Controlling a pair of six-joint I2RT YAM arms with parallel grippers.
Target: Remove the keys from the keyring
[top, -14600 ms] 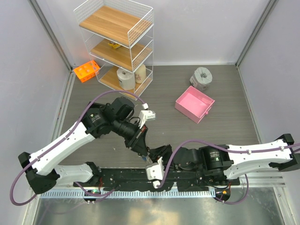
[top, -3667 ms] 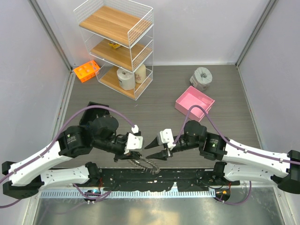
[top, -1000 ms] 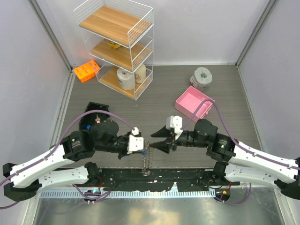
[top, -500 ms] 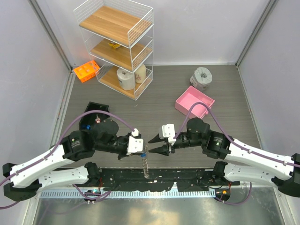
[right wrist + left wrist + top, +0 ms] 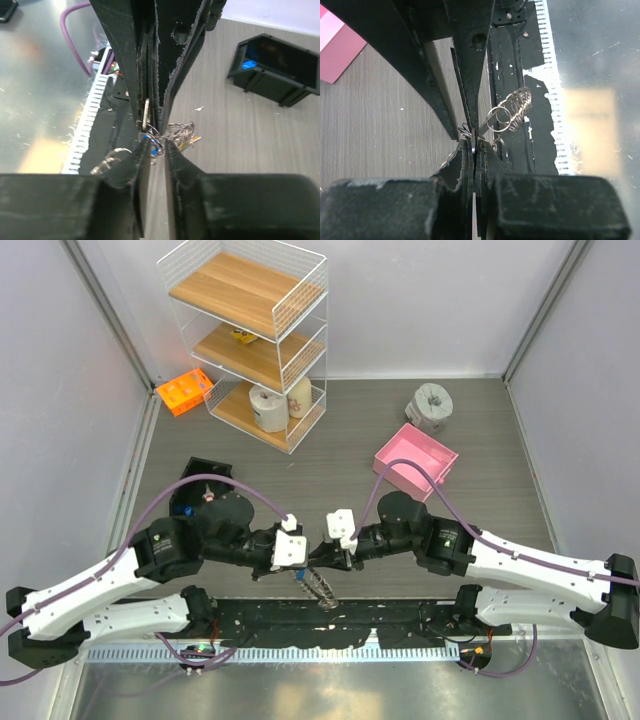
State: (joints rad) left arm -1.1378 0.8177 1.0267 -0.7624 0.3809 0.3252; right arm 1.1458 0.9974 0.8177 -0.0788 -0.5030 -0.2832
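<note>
The keyring (image 5: 512,112) is held pinched above the counter's (image 5: 480,440) near edge by the fully closed left end effector (image 5: 475,145). The right end effector (image 5: 156,147), apart from it half a second ago, is now brought against it, its fingers narrowly parted at the keys (image 5: 186,136) (a grip cannot be told). Beyond the keyring a pink box (image 5: 415,462) is seen to the right, and a wire shelf (image 5: 250,340) furthest back.

I see the wire shelf unit (image 5: 250,340) at the back left of the desk (image 5: 350,440), with a small tube rack (image 5: 184,392) just left of it. At back right sits the toilet paper roll (image 5: 431,403), with an open box (image 5: 415,461) in front of it. My left hand (image 5: 305,562) and right hand (image 5: 322,560) meet at front centre, the keyring (image 5: 320,587) just below them.
</note>
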